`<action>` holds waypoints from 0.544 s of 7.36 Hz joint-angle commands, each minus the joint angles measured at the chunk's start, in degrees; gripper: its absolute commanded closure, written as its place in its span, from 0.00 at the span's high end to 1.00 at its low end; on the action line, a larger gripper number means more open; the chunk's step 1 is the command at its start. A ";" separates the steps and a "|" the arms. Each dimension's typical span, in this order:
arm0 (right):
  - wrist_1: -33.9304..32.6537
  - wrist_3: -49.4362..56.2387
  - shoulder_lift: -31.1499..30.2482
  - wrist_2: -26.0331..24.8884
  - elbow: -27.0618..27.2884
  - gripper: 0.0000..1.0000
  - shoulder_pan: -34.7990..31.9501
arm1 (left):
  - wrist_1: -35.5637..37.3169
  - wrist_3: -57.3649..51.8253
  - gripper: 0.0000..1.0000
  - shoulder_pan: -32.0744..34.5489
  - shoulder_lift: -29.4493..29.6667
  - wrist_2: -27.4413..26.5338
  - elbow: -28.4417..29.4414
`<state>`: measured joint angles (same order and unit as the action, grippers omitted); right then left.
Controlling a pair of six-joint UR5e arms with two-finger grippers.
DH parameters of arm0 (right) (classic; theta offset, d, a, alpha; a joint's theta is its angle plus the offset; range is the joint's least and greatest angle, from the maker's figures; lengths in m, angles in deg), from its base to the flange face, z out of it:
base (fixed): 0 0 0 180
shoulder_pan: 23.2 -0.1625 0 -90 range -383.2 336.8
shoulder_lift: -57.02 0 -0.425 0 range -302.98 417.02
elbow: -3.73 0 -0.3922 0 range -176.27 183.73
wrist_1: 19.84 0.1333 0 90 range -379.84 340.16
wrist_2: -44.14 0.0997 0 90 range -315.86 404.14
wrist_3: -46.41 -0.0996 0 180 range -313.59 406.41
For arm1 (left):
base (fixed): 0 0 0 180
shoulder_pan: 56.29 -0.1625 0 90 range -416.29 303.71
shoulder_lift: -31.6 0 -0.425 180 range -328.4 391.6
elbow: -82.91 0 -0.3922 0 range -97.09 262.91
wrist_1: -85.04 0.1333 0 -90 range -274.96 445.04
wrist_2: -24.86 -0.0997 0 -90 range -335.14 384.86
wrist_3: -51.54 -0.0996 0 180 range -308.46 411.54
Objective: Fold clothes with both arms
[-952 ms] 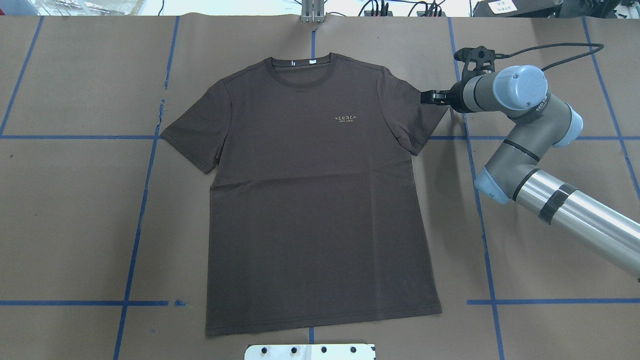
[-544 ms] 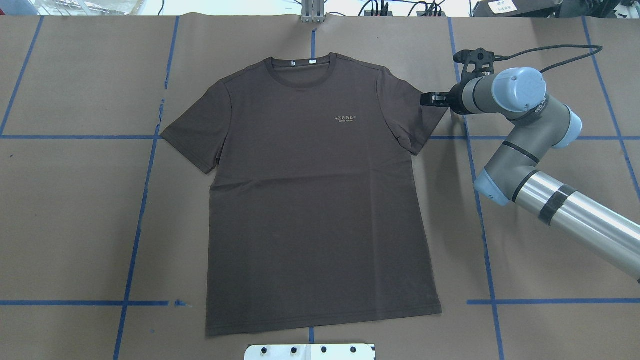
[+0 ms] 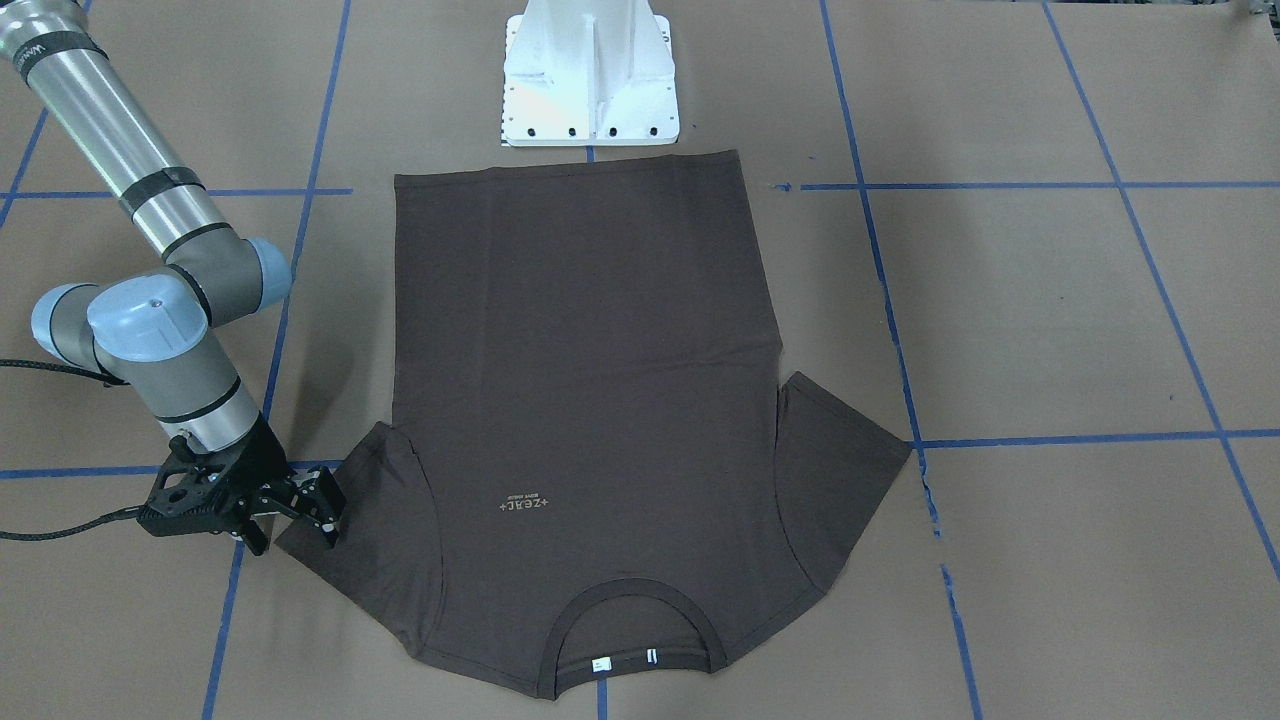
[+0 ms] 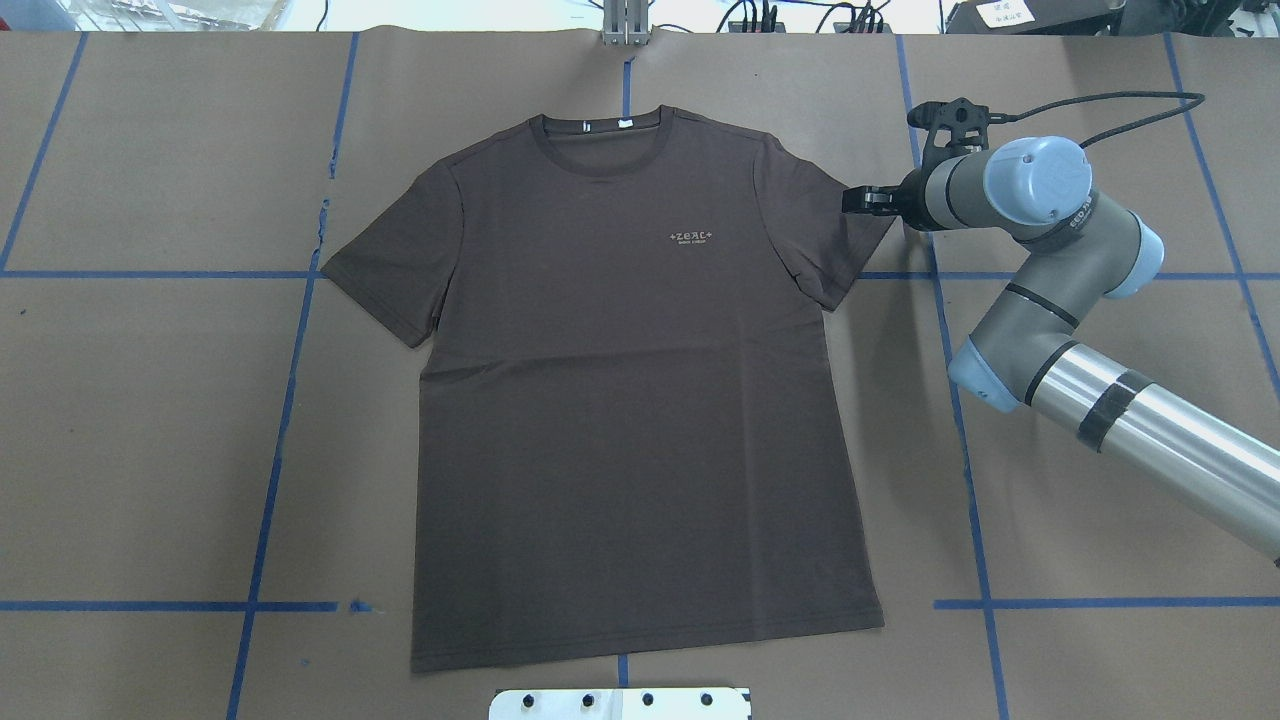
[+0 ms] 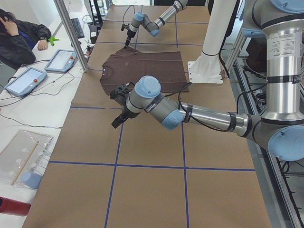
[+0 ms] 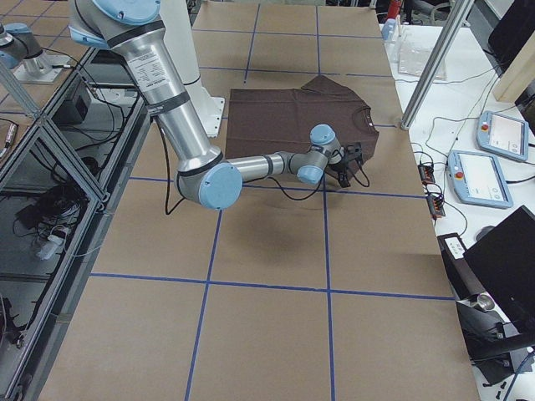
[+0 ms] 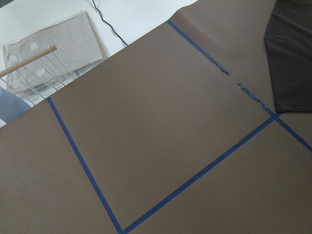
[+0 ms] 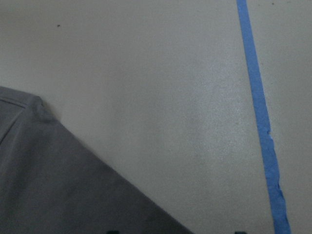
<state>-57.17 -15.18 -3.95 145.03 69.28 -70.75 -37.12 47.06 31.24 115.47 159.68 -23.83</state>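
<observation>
Overhead exterior view: almost nothing has changed in the last second. The right arm [image 4: 1040, 180] has crept only a shade lower in the picture, and the dark brown T-shirt [image 4: 630, 400] lies just as it did. It is spread flat, front up, in the middle of the brown paper-covered table [image 4: 150, 450], with its collar at the far edge from the robot.

The right arm reaches in from the right, elbow bent, with its wrist turned level toward the shirt. The right gripper [image 4: 858, 199] sits low at the outer edge of the sleeve [image 4: 830, 240] on that side. In the right wrist view its two fingertips stand apart, gripping nothing.

In the exterior left view the left arm [image 5: 199, 114] stretches across bare paper. The left gripper [image 5: 117, 122] points down, high above the table and well clear of the shirt. Whether its jaws are parted cannot be told.
</observation>
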 commanded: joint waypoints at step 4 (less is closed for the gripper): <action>-0.28 -1.96 0.50 0.00 0.45 0.00 0.09 | 0.00 0.00 1.00 0.00 0.07 0.09 0.12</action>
<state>-57.25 -16.97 -3.66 145.06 69.49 -70.68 -37.12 47.06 31.24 115.53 159.70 -23.72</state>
